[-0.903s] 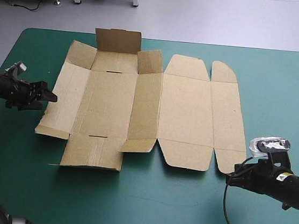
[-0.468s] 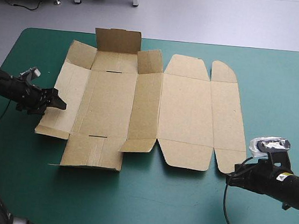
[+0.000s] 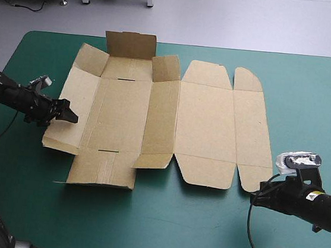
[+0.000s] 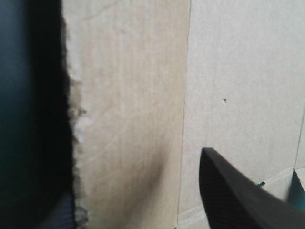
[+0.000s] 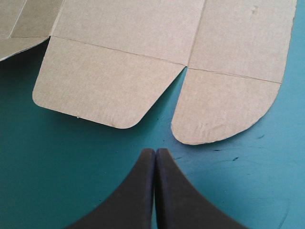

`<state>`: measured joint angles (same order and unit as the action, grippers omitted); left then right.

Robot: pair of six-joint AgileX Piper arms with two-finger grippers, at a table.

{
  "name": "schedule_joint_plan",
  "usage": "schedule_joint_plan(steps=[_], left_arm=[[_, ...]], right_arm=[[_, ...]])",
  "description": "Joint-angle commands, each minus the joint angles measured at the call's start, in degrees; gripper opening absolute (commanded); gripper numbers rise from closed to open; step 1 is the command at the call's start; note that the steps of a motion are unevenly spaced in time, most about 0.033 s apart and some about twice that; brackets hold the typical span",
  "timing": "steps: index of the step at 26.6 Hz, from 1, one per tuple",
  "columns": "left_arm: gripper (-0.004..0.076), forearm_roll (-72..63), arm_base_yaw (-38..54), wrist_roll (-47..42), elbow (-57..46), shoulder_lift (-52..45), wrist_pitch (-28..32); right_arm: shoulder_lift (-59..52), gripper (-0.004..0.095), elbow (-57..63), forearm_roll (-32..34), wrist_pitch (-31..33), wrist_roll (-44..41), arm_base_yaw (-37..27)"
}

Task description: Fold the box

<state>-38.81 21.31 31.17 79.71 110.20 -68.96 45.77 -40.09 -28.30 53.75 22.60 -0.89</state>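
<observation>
The brown box lies spread out as a cut sheet on the teal-green table, with its far flaps near the left end slightly raised. My left gripper is open at the outer edge of the sheet's left panel. In the left wrist view the board fills the picture and one black finger lies over it. The other finger is lost in the dark strip beside the board's edge. My right gripper is shut on nothing, resting just short of the front right rounded flap.
A second rounded flap lies beside the first, ahead of the right gripper. Bare teal-green cover runs along the front edge and the right side. The table's left edge is close behind the left arm.
My left gripper has moved right from the bare cover to the edge of the box's left panel, which has shifted slightly. The right arm has stayed still.
</observation>
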Motion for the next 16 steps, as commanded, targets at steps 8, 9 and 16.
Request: schedule_joint_plan(steps=[8,9,16], left_arm=[[-0.0003,-2.68,-0.44,-0.15,1.19,-3.62,-5.02],[-0.0003,-2.91,-0.44,-0.15,1.19,-4.11,-5.02],[-0.0003,-1.98,-2.63,0.3,1.19,-11.96,-5.02]], right_arm=[[-0.11,-0.0006,-1.88,-1.45,-1.72,0.62,0.17],[-0.11,-0.0006,-1.88,-1.45,-1.72,0.62,0.17],[-0.11,-0.0006,-1.88,-1.2,-1.51,0.62,0.17]])
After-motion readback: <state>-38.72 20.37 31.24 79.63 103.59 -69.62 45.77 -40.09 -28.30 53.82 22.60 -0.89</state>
